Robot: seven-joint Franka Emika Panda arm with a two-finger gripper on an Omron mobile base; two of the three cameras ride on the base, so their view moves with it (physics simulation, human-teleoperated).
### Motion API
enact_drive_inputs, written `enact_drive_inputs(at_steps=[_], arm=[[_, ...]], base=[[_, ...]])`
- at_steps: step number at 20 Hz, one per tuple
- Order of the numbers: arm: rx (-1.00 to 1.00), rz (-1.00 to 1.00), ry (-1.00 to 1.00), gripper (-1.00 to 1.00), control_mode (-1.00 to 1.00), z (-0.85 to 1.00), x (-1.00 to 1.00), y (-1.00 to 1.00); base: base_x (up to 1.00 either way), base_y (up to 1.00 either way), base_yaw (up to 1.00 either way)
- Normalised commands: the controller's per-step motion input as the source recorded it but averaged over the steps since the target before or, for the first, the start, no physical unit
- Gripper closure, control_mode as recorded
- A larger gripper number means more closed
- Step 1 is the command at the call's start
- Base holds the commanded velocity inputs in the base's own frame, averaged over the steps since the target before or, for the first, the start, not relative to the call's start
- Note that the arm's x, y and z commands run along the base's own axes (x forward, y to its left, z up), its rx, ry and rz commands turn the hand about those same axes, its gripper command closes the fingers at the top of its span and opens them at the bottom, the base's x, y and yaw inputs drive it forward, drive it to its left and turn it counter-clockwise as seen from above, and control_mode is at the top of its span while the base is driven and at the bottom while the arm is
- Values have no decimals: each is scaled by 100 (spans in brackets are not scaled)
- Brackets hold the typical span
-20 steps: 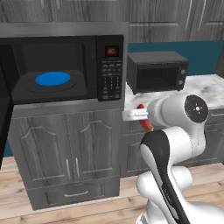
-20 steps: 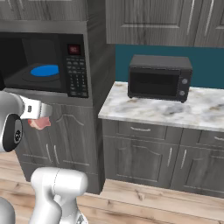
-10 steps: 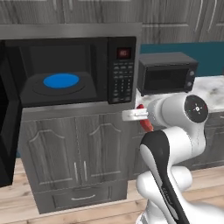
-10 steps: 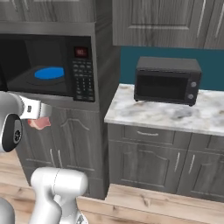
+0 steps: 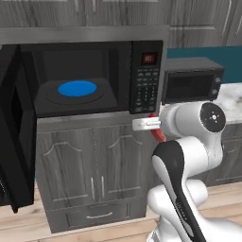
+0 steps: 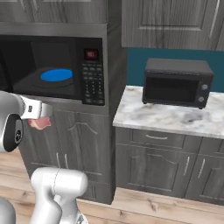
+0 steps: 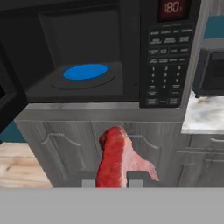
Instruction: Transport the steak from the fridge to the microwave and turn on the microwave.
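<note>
Clamped in the end effector point(image 7: 112, 181), the steak point(image 7: 114, 159) hung below the microwave point(image 7: 166, 57) sill, in front of the cabinet doors. Beyond it the door point(image 5: 14, 127) stood open and a blue plate point(image 7: 85, 71) lay inside. Lifted too little, the drooping meat (floppy, by its look) could catch the sill and slip free. A toaster oven point(image 6: 177, 83) sat on the counter point(image 6: 170, 118) farther off.

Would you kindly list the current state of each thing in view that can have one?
Microwave: door swung wide open, red display lit, blue plate inside bare.
Steak: clamped in the gripper, hanging in front of the cabinet doors below the microwave.
Gripper: shut on the steak.
Toaster oven: door closed, standing on the marble counter.
Cabinet doors: closed.
</note>
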Motion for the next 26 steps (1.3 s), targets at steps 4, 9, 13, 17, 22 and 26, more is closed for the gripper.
enact_drive_inputs(at_steps=[4,9,13,17,22,26], arm=[[0,0,0,100,100,0,0,0],[0,0,0,100,100,0,0,0],[0,0,0,100,100,0,0,0],[0,0,0,100,100,0,0,0],[0,0,0,100,100,0,0,0],[0,0,0,100,100,0,0,0]], base=[[27,40,0],[32,33,0],[34,31,0],[30,36,0],[26,34,0],[22,25,1]])
